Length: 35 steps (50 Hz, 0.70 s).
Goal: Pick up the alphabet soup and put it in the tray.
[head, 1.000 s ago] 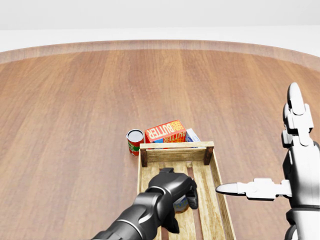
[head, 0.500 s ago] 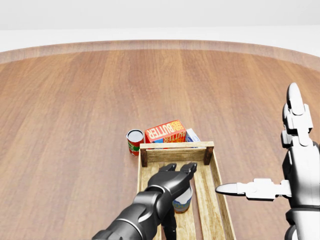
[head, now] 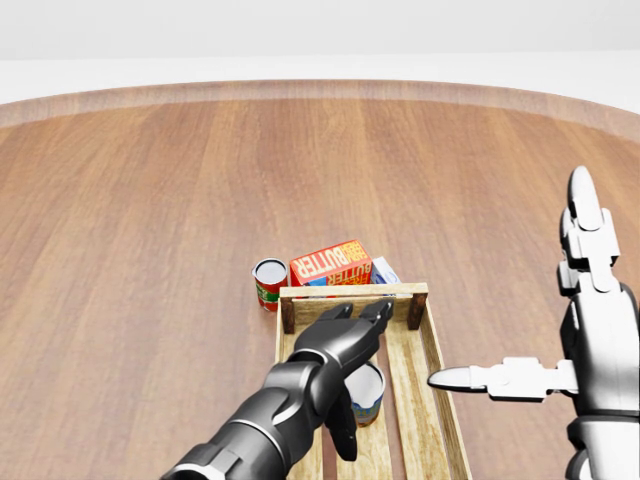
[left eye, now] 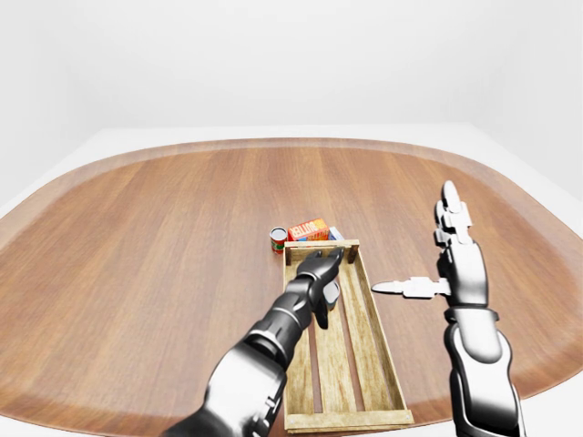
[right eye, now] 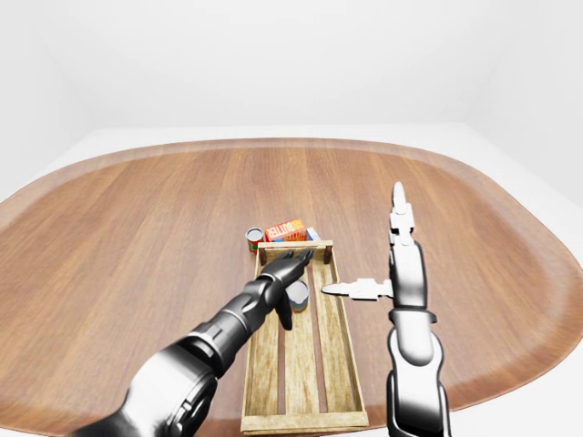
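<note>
standing upright inside the tray (head: 432, 345), the soup (head: 368, 395) rests on the slats near the tray's top end in the head view. the left hand (head: 345, 345) hovers just above and to the upper left of the soup, fingers (head: 378, 312) spread and pointing toward the tray's top wall, released, with nothing in its grip; its thumb hangs down along the soup's left side, and whether it touches the soup i cannot tell. the right hand (head: 540, 330) is well apart on the right, outside the tray, splayed wide with one finger upright and another lying level, its tip over the tray's right rail. beyond the tray's top wall on the bench (head: 150, 220) stands a red can (head: 269, 282), and just right of it a butter box (head: 331, 264) with a blue-and-white pack (head: 383, 270) tucked against its right end.
</note>
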Available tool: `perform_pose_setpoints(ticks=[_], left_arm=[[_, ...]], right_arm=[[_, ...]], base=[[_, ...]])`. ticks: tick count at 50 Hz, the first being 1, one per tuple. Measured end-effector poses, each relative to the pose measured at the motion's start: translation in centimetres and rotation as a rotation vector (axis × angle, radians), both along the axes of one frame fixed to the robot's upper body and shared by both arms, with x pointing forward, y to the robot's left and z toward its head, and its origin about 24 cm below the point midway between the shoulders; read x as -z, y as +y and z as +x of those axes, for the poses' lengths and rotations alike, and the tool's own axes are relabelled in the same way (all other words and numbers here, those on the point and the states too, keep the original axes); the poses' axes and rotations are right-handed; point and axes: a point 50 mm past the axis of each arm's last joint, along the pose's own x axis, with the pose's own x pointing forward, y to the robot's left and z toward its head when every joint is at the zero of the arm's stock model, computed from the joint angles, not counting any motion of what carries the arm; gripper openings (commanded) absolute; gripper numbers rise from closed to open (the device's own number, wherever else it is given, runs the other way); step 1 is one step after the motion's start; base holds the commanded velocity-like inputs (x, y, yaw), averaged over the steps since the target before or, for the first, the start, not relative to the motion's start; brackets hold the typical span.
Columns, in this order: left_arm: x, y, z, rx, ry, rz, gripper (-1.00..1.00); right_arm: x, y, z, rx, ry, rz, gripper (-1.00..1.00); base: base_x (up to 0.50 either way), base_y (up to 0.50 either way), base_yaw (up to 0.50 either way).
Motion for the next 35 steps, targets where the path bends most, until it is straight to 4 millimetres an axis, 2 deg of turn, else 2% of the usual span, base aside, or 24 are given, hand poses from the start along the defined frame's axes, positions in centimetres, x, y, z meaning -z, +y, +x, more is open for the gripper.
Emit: perform_pose_setpoints(ticks=[35], left_arm=[[-3.1, 1.8, 2.0, -0.093, -0.072, -0.142, 1.0]], right_arm=[[0.6, 0.4, 0.3, -0.007, 0.028, -0.002, 1.0]], base=[[0.0, 0.0, 0.0]])
